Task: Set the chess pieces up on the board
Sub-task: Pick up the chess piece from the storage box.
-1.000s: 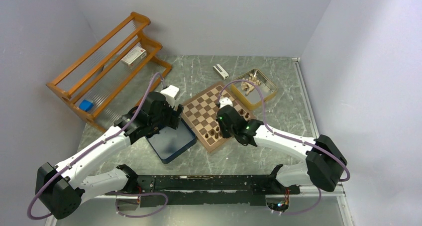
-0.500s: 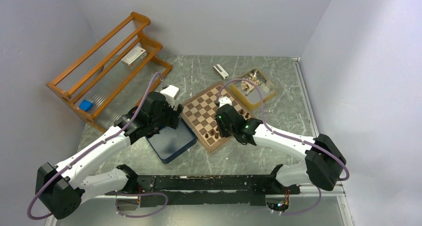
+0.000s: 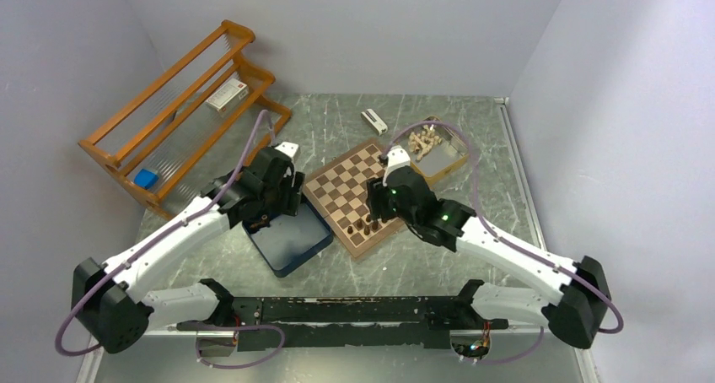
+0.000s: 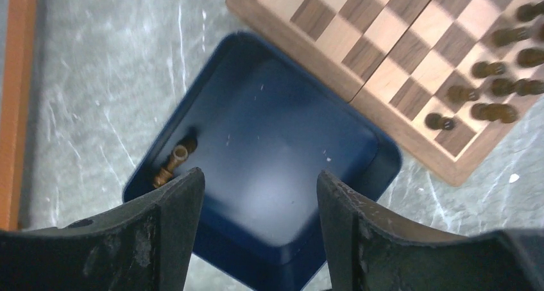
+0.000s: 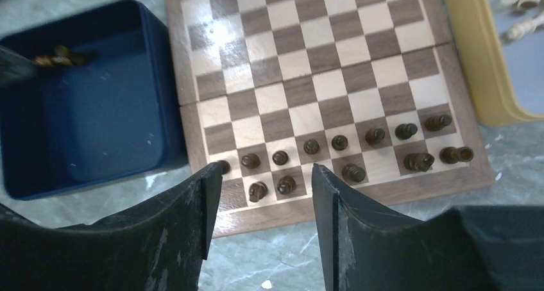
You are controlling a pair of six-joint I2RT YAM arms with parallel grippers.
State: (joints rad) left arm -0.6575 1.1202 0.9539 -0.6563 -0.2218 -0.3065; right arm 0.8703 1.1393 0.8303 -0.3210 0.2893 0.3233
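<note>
The chessboard [image 3: 341,185] lies mid-table and also shows in the left wrist view [image 4: 359,22] and the right wrist view [image 5: 321,54]. Several dark brown pieces [image 3: 364,226] stand in two rows on its near edge [image 5: 311,146] [image 4: 494,89]. Some dark pieces lie in the far-left corner of the dark blue box [image 3: 295,235]; they are also in the right wrist view [image 5: 58,57]. My left gripper [image 4: 260,179] is open and empty above the box [image 3: 274,206]. My right gripper [image 5: 266,172] is open and empty above the board's near edge [image 3: 379,206].
A yellow tray [image 3: 447,159] with pale pieces [image 3: 428,137] sits right of the board; its rim shows in the right wrist view [image 5: 475,66]. An orange rack [image 3: 181,105] stands at the back left. A small white object [image 3: 373,121] lies behind the board.
My right arm has swung up and back, its gripper now higher over the board's near rows. My left gripper has shifted slightly toward the far corner of the box.
</note>
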